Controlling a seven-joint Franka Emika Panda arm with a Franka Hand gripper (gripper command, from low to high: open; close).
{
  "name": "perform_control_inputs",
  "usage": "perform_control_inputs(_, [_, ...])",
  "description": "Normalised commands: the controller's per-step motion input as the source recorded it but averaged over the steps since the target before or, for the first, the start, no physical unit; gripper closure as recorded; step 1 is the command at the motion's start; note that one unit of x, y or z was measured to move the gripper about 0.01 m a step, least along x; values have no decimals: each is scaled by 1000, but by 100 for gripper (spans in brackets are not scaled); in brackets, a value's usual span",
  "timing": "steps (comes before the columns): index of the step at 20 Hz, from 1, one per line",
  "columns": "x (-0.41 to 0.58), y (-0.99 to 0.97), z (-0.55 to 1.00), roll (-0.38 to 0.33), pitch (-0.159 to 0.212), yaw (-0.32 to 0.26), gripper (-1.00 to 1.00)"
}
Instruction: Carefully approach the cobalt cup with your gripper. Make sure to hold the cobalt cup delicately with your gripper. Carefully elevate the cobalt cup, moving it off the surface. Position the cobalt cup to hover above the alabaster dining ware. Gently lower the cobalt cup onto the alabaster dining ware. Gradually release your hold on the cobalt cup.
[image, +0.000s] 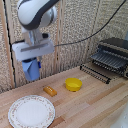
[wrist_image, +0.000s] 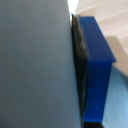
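White plate lies below the raised hand, which grips the blue cup.

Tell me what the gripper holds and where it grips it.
The gripper holds the blue cup in the air, above the table. The exact grip spot cannot be told.

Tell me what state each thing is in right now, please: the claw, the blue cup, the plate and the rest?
gripper: raised, shut on the cobalt cup.
cobalt cup: held in the air, off the table.
white plate: flat on the table, nothing on it.
yellow bowl: upright on the table.
small orange block: lying on the table between plate and bowl.
toaster oven: door hanging open.
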Motion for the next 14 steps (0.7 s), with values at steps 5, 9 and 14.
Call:
perform_control_inputs(5, [-214,385,-505,-10,-33,30,100])
perform_control_inputs(9, [-216,130,-465,-32,-42,37,100])
perform_control_inputs(14, [-214,7,-491,-34,-70,69,100])
